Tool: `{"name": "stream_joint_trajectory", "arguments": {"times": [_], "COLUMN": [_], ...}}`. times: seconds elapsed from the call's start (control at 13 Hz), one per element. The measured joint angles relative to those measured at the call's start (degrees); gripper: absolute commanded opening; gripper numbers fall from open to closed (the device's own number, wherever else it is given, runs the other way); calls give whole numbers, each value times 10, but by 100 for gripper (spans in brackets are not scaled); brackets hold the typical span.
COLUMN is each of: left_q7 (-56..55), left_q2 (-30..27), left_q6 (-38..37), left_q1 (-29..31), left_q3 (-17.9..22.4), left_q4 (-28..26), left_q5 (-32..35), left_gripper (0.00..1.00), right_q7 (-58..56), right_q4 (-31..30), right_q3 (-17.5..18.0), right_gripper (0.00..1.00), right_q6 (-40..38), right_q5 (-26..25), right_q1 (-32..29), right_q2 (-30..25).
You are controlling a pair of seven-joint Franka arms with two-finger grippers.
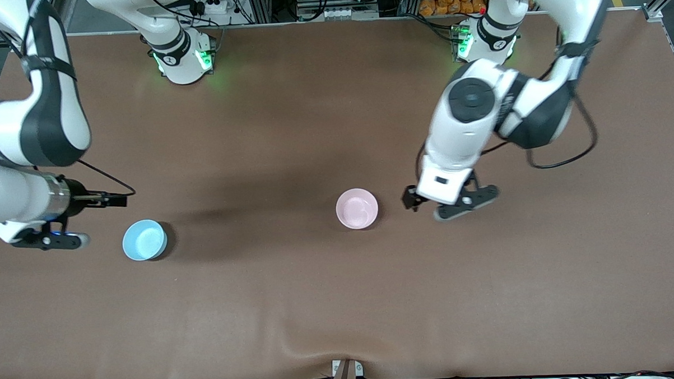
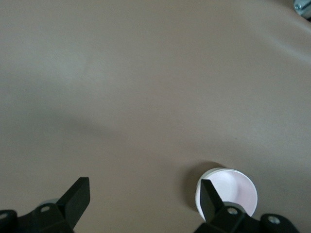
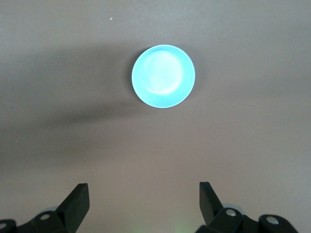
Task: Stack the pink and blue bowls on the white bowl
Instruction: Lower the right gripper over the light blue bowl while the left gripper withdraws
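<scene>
A: What sits on the brown cloth-covered bench [image 1: 341, 301]?

B: Nearest the front camera, toward the right arm's end, is the small round light sky blue bowl [image 1: 144, 239]. It stands upright, mouth up; being round, it has no long axis. A little farther from the camera, about mid-bench, is the small round pale pink bowl [image 1: 357, 208], also upright with its mouth up.

A: Are the two touching?

B: No, they are well apart. Only these two bowls show.

A: Where is the right tool?

B: The right tool [image 3: 143, 204] hangs above bare bench at the right arm's end, beside the blue bowl [image 3: 163, 76]. Its fingers [image 3: 77, 201] are spread wide and hold nothing.

A: And the left tool?

B: The left tool [image 2: 145, 198] is over the bench just beside the pink bowl [image 2: 233, 191], toward the left arm's end. Its fingers [image 2: 77, 196] are also spread apart and empty, one fingertip overlapping the bowl's rim in the left wrist view.
</scene>
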Motion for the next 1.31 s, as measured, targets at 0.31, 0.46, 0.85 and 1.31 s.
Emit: {"name": "stream_joint_trajectory", "arguments": {"times": [0.31,0.46,0.85,1.31], "left_q7": [80,124,199,270], "left_q2": [-35,-52,-89,-117], "left_q6": [-42,-59,-103,-148], "left_q1": [54,75,128,168], "left_q3": [0,0,0,1], "left_q4": [0,0,0,0], "left_q5": [-24,-40,-64,-75], "left_gripper": [100,100,100,100], "right_q7": [0,-4,-83,-142], "right_q4": [0,0,-5,-33], "right_q3": [1,1,-6,-4], "right_gripper": [100,100,100,100], "right_q6": [43,44,72,149], "right_q5": [5,5,5,5], "right_q1": [10,13,-18,-25], "right_q2": [47,54,113,129]}}
